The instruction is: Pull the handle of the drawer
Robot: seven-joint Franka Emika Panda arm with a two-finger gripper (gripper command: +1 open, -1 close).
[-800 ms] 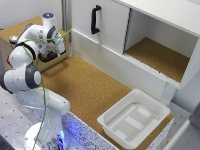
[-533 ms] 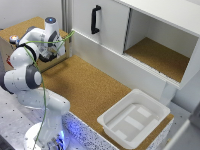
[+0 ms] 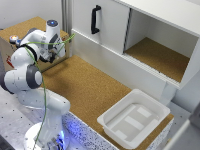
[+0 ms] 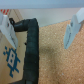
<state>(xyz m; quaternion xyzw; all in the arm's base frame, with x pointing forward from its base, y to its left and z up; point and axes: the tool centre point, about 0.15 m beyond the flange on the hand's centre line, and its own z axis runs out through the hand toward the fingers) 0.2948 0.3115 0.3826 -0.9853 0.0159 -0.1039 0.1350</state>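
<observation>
The drawer is the low unit at the exterior view's left, with a cork top and a brown wooden front. My gripper hangs in front of that unit's right end, above the cork floor. In the wrist view a black bar handle runs between my two white fingers, closer to one finger than the other. There my gripper is open, with a wide gap and neither pad touching the handle.
A white cabinet door with a black vertical handle stands behind. An open cabinet bay lies at the right. A white plastic tray sits on the cork floor in front.
The gripper has hardly moved. The fingers stay open.
</observation>
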